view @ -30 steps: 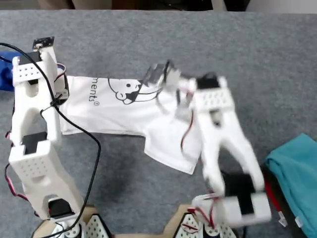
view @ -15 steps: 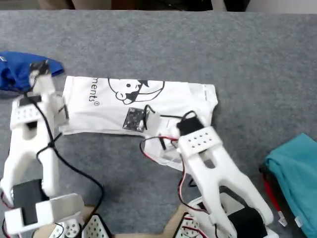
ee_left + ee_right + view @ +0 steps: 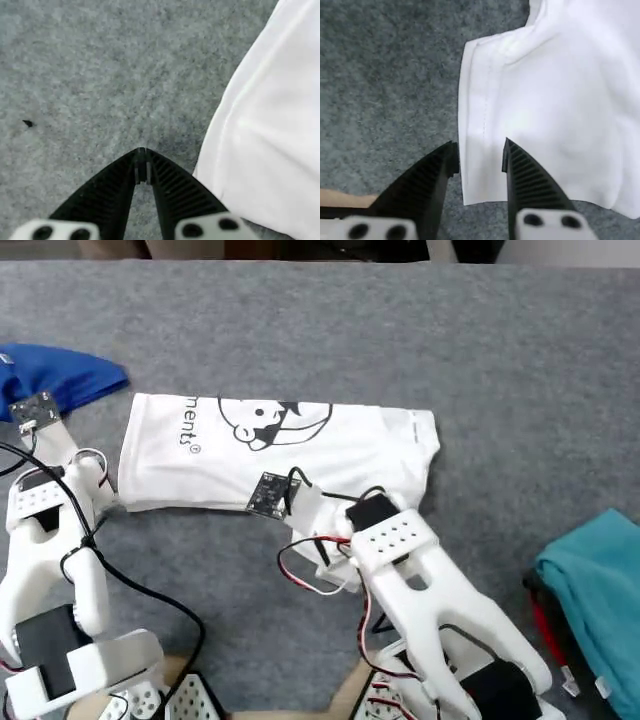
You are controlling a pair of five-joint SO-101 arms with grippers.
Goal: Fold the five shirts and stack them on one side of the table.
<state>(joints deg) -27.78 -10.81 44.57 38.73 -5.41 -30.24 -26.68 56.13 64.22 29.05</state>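
Note:
A white shirt (image 3: 290, 450) with a black print lies flat across the middle of the table, one sleeve (image 3: 335, 565) sticking out toward the front. My right gripper (image 3: 480, 150) is open low over that sleeve (image 3: 540, 110), its jaws on either side of the hem. My left gripper (image 3: 141, 155) is shut and empty on the grey table just off the white shirt's (image 3: 270, 130) left edge. In the high view the left arm (image 3: 45, 510) stands at the shirt's front left corner and the right arm (image 3: 400, 550) at its front.
A blue shirt (image 3: 60, 380) lies crumpled at the far left edge. A teal shirt (image 3: 595, 595) lies bunched at the right edge. The grey table (image 3: 400, 330) is bare behind the white shirt. Cables trail from both arms near the front.
The right arm drew back from the shirt's far side to the front sleeve. The left arm pulled back toward the front, off the shirt's left edge, uncovering the blue shirt.

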